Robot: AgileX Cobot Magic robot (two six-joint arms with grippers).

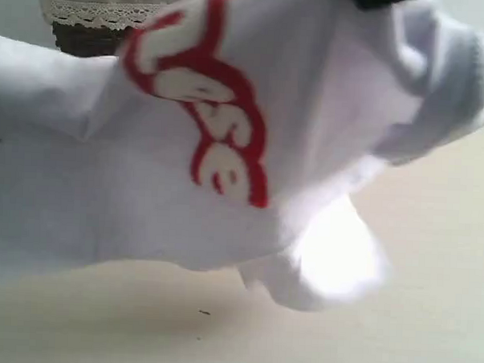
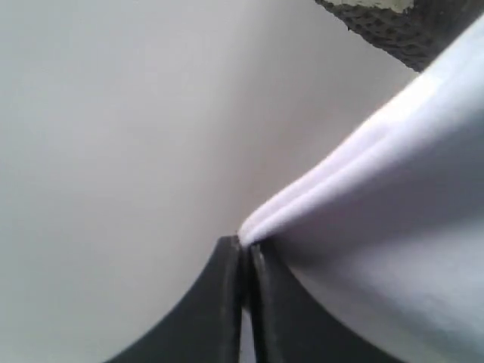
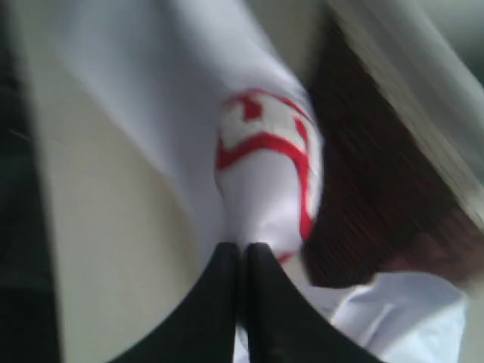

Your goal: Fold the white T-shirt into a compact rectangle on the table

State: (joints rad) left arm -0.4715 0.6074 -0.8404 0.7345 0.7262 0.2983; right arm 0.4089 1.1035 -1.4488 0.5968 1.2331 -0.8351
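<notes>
Hanging pinched — white T-shirt (image 1: 105, 192).

The white T-shirt (image 1: 145, 201) hangs bunched above the table (image 1: 429, 318).

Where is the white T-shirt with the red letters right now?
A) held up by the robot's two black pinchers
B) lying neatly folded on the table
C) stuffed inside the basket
A: the left gripper and the right gripper are each shut on a bunch of the white T-shirt, which hangs over the table.
</notes>
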